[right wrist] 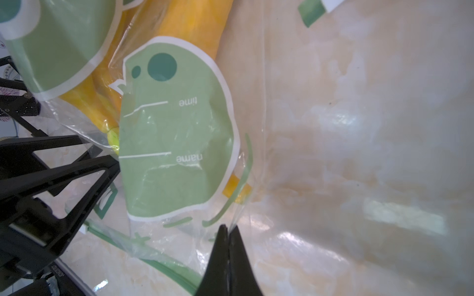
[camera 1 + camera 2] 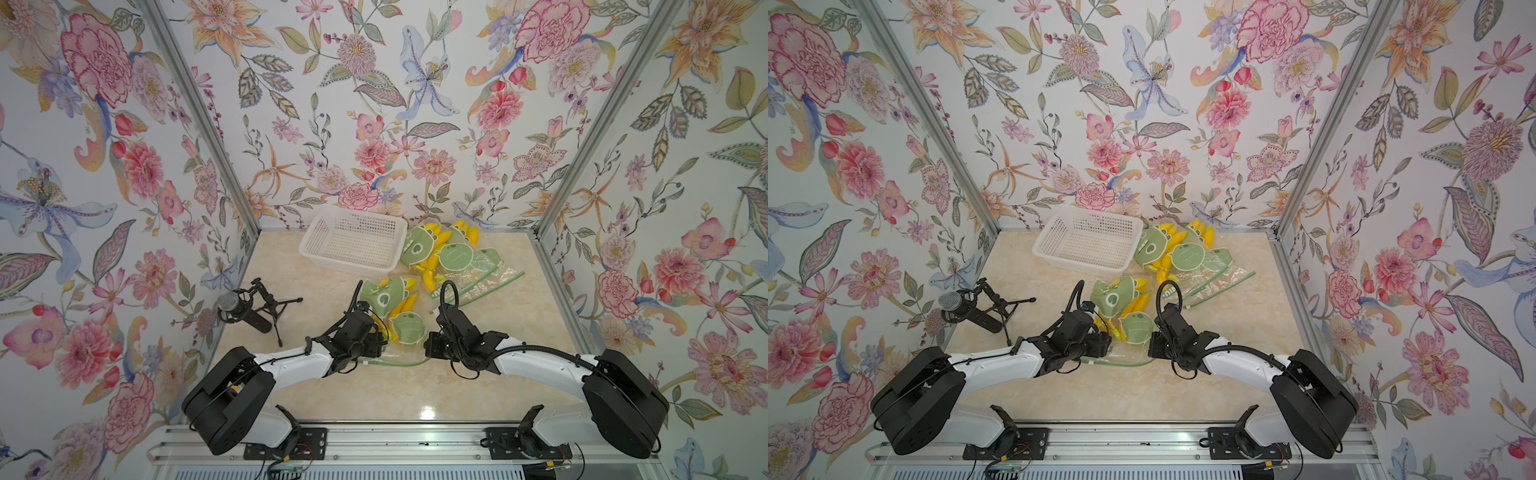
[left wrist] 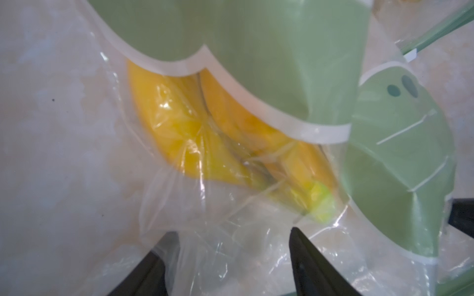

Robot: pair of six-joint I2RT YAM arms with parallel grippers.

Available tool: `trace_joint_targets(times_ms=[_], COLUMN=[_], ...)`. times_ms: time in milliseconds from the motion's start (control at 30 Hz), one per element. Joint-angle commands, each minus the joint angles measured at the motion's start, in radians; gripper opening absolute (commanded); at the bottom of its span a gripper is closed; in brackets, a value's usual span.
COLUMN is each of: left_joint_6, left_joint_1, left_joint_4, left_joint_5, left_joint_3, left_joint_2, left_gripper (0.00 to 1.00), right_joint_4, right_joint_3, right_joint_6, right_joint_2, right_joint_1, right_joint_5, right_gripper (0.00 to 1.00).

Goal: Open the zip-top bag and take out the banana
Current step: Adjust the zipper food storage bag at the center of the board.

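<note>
Across marble-look tabletop [image 2: 395,395], pinching clear edge of zip-top bag [image 1: 174,143] in clenched right tool [image 1: 227,228], with left tool [image 3: 230,232] released, nearer to bagged banana bunch [image 3: 179,133] lying lengthwise dead ahead, green tip toward it.

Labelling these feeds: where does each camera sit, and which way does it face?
Top views: overhead at the front, looking down on table, basket, near bag; left arm, right arm show.
Left wrist: on that arm, facing the bag's banana; open left gripper shows.
Right wrist: facing the bag's label; right gripper shut on its edge.
Shared: both wrist views see that bag.
</note>
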Motion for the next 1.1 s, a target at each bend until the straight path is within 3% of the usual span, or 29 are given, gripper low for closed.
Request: trace_joint_targets(times_ms=[0, 167, 300, 433, 733, 1067], left_joint_6=[0.055, 0.159, 0.222, 0.272, 0.355, 0.358], left_joint_1=[-0.012, -0.023, -0.088, -0.223, -0.504, -0.590], left_joint_4=[-0.045, -0.017, 0.016, 0.071, 0.077, -0.002], left_joint_5=[-0.068, -0.043, -0.029, -0.052, -0.238, -0.504], left_joint_3=[-0.023, -0.087, -0.121, -0.162, -0.110, 0.014], left_joint_2=[-0.096, -0.308, -0.395, -0.424, -0.254, -0.069], left_gripper=[0.77, 0.90, 0.90, 0.85, 0.80, 0.80], right_joint_4=[-0.086, -0.162, -0.205, -0.209, -0.219, -0.231], right_joint_3=[0.020, 0.021, 0.039, 0.063, 0.164, 0.185], right_joint_6=[-0.029, -0.069, -0.090, -0.078, -0.025, 0.008], right_joint_2=[-0.078, -0.182, -0.198, -0.186, -0.175, -0.169], right_joint_1=[-0.063, -0.241, -0.333, -0.374, -0.425, -0.441], right_joint_5=[-0.009, -0.134, -0.201, -0.248, -0.325, -0.342], right_gripper=[0.00, 0.00, 0.00, 0.00, 0.00, 0.00])
